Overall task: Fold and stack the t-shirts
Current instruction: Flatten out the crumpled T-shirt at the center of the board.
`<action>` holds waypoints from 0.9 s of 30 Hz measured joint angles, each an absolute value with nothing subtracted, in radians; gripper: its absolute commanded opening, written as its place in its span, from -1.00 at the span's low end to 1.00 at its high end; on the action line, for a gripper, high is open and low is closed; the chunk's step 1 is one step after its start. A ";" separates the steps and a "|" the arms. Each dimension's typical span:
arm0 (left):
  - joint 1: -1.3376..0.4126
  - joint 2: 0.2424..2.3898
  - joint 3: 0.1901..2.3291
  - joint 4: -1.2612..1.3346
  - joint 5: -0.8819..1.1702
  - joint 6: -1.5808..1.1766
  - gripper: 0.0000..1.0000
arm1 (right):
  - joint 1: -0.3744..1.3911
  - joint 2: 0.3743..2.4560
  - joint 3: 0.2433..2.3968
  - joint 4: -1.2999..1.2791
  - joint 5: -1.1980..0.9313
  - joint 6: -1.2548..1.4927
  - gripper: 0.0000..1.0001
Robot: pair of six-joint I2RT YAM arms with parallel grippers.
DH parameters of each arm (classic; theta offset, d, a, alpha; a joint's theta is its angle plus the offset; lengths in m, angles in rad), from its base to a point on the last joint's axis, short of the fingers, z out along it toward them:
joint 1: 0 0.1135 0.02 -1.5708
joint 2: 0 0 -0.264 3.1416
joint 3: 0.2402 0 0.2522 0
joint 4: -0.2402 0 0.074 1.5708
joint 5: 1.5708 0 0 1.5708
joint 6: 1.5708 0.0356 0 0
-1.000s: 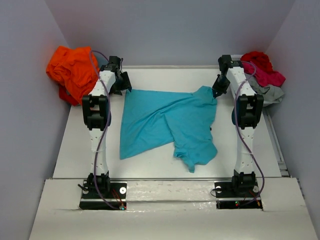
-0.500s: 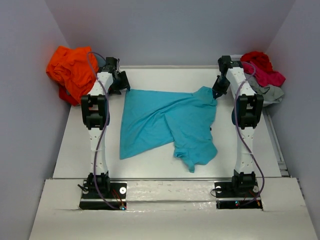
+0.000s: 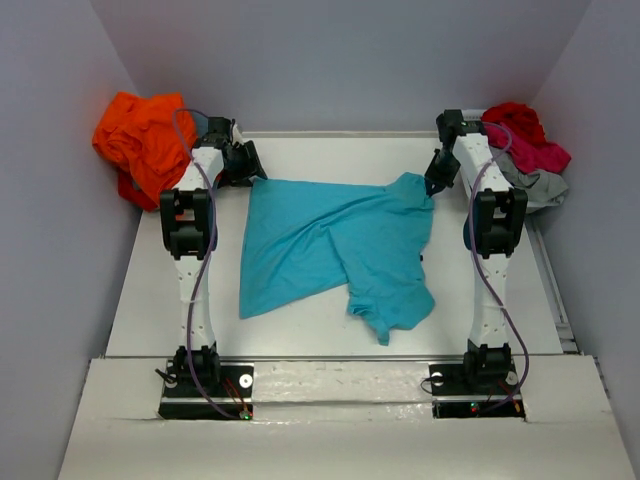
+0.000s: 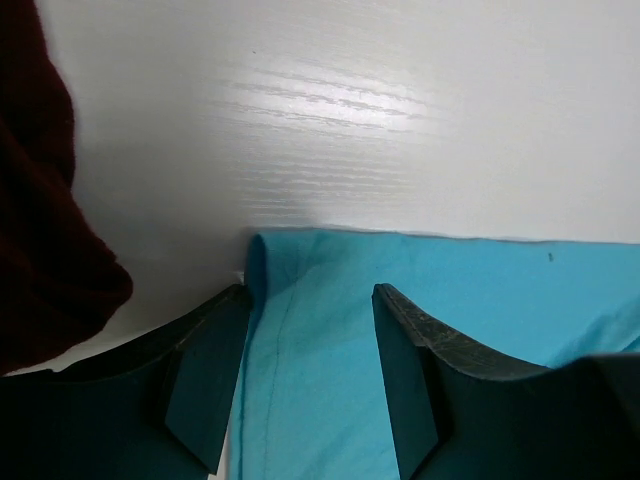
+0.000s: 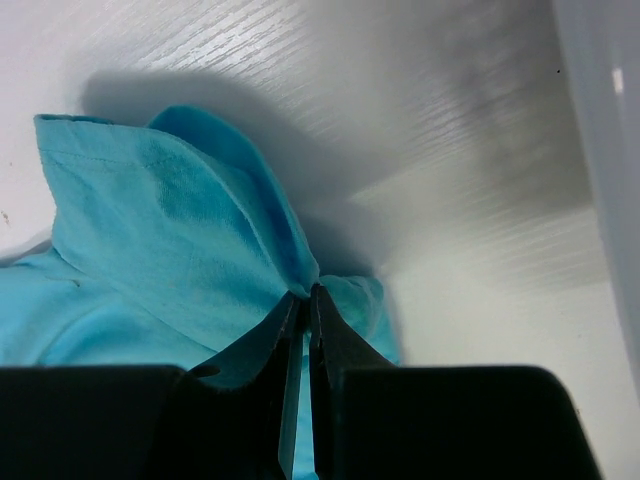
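Note:
A turquoise t-shirt [image 3: 330, 245] lies spread and creased in the middle of the white table [image 3: 300, 335]. My left gripper [image 3: 244, 166] is at its far left corner. In the left wrist view it [image 4: 310, 292] is open, with the shirt's hemmed corner [image 4: 320, 330] lying between the fingers. My right gripper [image 3: 434, 184] is at the shirt's far right corner. In the right wrist view it [image 5: 305, 292] is shut on a pinched fold of the turquoise cloth [image 5: 170, 220], lifted slightly off the table.
An orange t-shirt pile [image 3: 145, 140] sits at the back left against the wall. Red, pink and light grey shirts [image 3: 525, 150] are heaped at the back right. A dark red cloth [image 4: 40, 220] fills the left edge of the left wrist view. A white raised edge [image 5: 600, 150] runs along the table's right.
The left arm's elbow has shifted slightly to the left, while its gripper stays at the shirt's far left corner. The right arm and the shirt have not moved.

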State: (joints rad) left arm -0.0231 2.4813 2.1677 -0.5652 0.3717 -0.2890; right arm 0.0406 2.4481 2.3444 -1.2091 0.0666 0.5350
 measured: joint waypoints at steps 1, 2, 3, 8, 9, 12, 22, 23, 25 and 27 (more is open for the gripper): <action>-0.023 2.477 2.156 -0.556 0.384 -0.289 0.30 | 0.041 2.448 2.346 -1.209 0.064 0.535 -0.75; -0.022 2.474 2.148 -0.551 0.393 -0.290 0.30 | 0.041 2.448 2.347 -1.208 0.063 0.535 -0.75; -0.022 2.471 2.139 -0.545 0.403 -0.290 0.30 | 0.041 2.448 2.347 -1.209 0.060 0.535 -0.75; -0.026 2.455 2.106 -0.533 0.423 -0.294 0.18 | 0.041 2.448 2.347 -1.208 0.051 0.538 -0.75; -0.028 2.451 2.098 -0.535 0.426 -0.296 0.13 | 0.041 2.448 2.347 -1.208 0.050 0.538 -0.75; -0.033 2.449 2.090 -0.547 0.421 -0.302 -0.19 | 0.041 2.448 2.347 -1.208 0.046 0.539 -0.75; -0.047 2.449 2.090 -0.604 0.374 -0.329 -0.88 | 0.041 2.445 2.346 -1.205 0.040 0.539 -0.75; -0.051 2.449 2.091 -0.607 0.365 -0.332 -0.89 | 0.041 2.445 2.346 -1.205 0.040 0.538 -0.75; -0.052 2.444 2.090 -0.610 0.338 -0.337 -0.89 | 0.041 2.445 2.349 -1.207 0.040 0.538 -0.75; -0.059 2.437 2.085 -0.610 0.309 -0.343 -0.89 | 0.041 2.445 2.358 -1.213 0.037 0.538 -0.75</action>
State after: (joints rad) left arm -0.0586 2.4367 2.0846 -0.6102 0.3088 -0.3428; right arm 0.0406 2.4451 2.3577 -1.2129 0.0372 0.5381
